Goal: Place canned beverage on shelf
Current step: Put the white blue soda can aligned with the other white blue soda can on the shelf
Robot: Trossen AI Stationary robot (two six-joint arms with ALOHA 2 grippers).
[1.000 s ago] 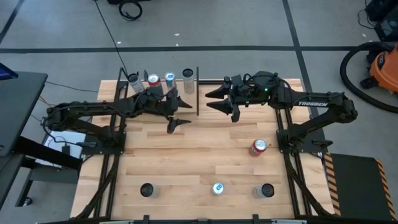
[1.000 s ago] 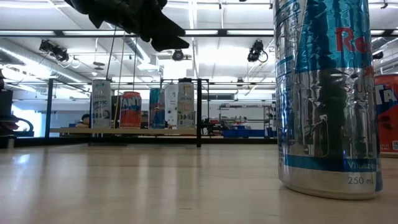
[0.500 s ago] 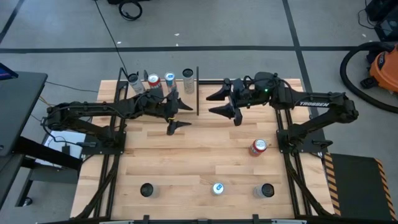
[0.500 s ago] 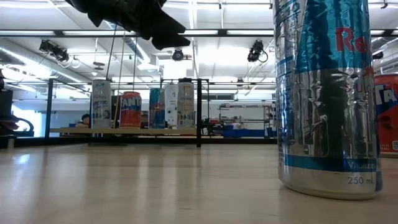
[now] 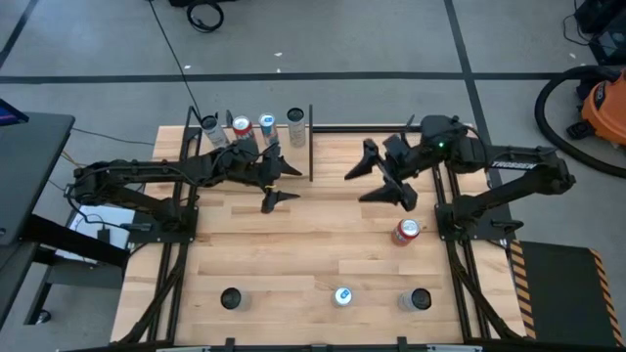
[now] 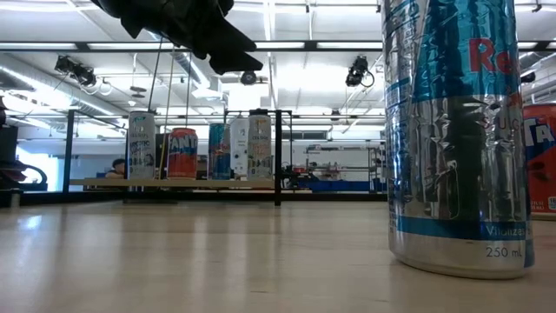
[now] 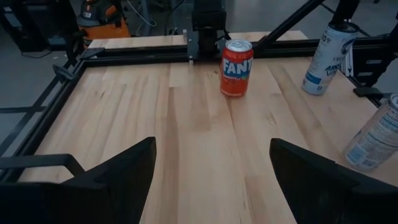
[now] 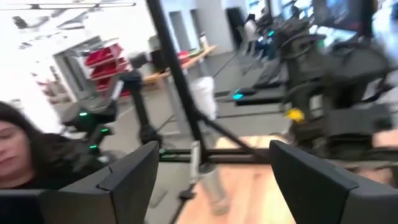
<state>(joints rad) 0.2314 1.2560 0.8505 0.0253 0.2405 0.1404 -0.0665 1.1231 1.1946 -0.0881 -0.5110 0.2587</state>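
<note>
High view | right gripper [image 5: 383,174] spread wide, empty, far-right over the table | left gripper [image 5: 279,182] spread, empty, just near of the shelf [image 5: 252,145] with its four cans | orange can [image 5: 407,231] stands loose near-right | risk: an open finger sweeps it over while descending.

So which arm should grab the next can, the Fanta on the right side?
Probably the right. The right gripper is open and empty, high over the table, not yet at the Fanta can. The left gripper, also open, hangs beside the shelf, across the table.
</note>
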